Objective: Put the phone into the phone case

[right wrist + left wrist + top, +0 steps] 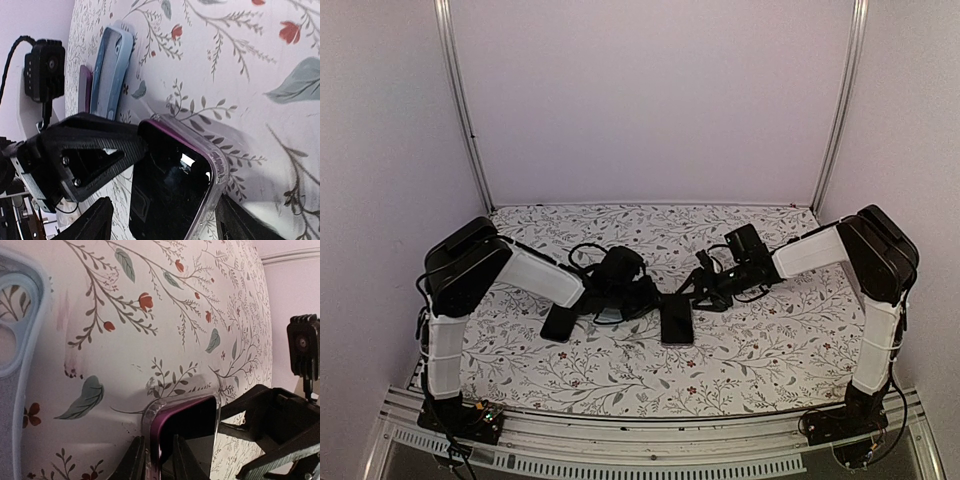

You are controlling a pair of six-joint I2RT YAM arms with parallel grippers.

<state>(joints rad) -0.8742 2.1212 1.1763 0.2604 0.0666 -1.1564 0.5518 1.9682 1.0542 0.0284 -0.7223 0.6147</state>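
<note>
Nearly done: phone [170, 175] sits inside clear phone case [220, 172], one corner perhaps unseated. My left claw [157, 452] pinches narrow on its rim; my right claw [165, 212] straddles wide, holding nothing.

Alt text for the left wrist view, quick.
The left gripper pinches the edge of a purple phone rimmed by a clear case, on floral cloth. The right gripper sits open at the right; a light-blue case lies at far left.
</note>
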